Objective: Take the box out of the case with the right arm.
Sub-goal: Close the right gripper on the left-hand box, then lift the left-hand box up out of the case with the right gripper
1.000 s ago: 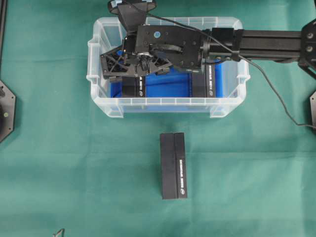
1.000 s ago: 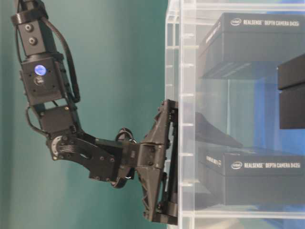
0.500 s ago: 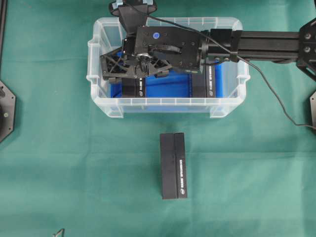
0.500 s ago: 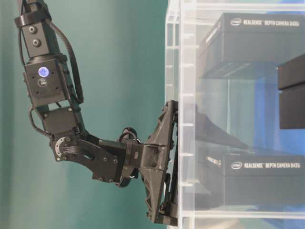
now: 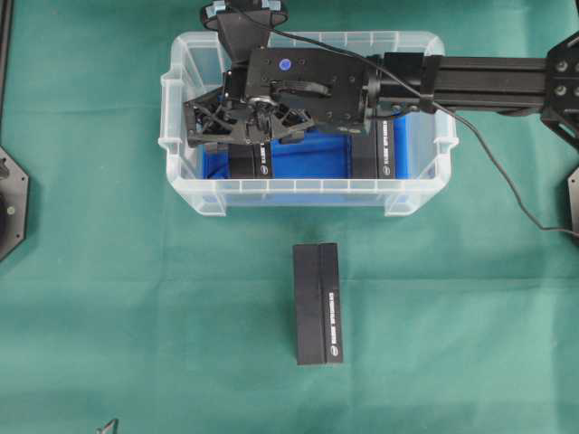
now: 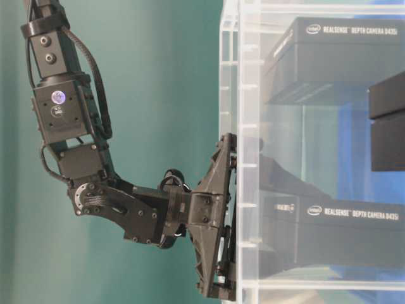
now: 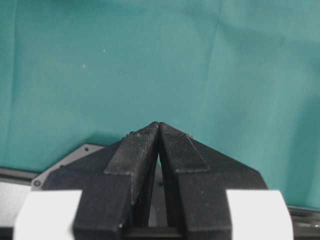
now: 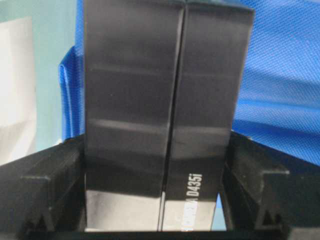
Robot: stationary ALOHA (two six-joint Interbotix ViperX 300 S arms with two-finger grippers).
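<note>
The green tabletop [image 5: 109,298] carries the case [image 5: 181,194] at its far middle. The right arm [image 5: 488,77] reaches in from the right, its right gripper [image 5: 249,134] low over the case's left box [image 8: 165,120]; its fingers [image 8: 250,175] straddle that box, both close against its sides. Another box [image 5: 372,155] stands inside on the right, a third [image 5: 317,303] outside, nearer. The left gripper [image 7: 158,131] has its fingers pressed together.

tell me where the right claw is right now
In the overhead view the right claw is down inside the case, at its left end, straddling the left black box on the blue cloth.
</note>
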